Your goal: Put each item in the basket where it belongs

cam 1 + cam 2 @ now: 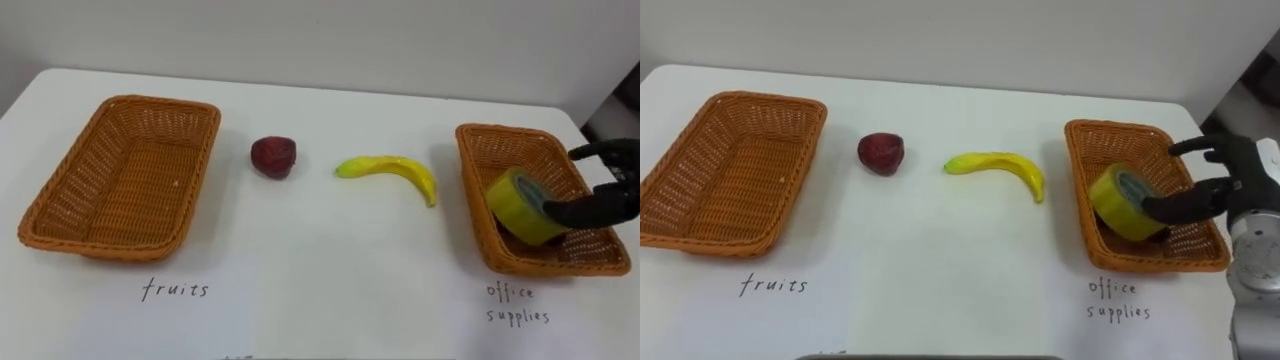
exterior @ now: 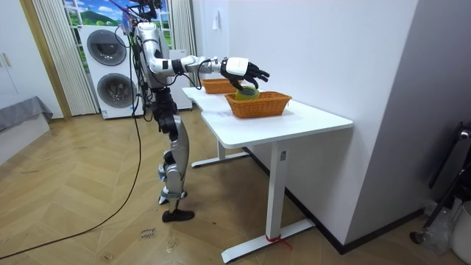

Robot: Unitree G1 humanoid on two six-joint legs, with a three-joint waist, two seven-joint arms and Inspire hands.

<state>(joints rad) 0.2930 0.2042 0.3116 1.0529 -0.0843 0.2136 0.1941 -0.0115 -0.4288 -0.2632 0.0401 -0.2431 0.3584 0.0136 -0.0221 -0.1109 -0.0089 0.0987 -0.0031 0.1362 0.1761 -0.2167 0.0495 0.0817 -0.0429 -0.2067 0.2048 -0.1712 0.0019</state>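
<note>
**Right hand open over the right-hand basket, tape roll at the thumb tip**

Right hand [image 1: 612,195] entering from the right edge of the eye views, held over the far right part of the wicker basket [image 1: 505,130] beneath it. Fingers [image 1: 600,150] straight and splayed, holding nothing. Thumb [image 1: 570,210] stretched out to the left, its tip against the lower right side of the roll of yellow tape [image 1: 520,205].

Tape roll immediately left of the palm, inside the basket's walls, tipped up on edge with its open core facing up and to the right. Fingers above and clear of the roll.

Handwritten label [image 1: 517,303] on the white table [image 1: 320,260], below and left of the hand, just in front of this basket.

Banana [image 1: 392,168] further left of the hand, beyond the basket's left wall, lying on the table with its curve arching away from the robot. Dark red fruit [image 1: 273,157] further left again, apart from the banana.

Second wicker basket [image 1: 120,180] farthest from the hand, at the table's left end, nothing in it, with a second handwritten label [image 1: 175,290] in front.

Room view: robot standing upright at the long side of the table, right arm stretched forward with the hand just above the nearer basket's rim.
</note>
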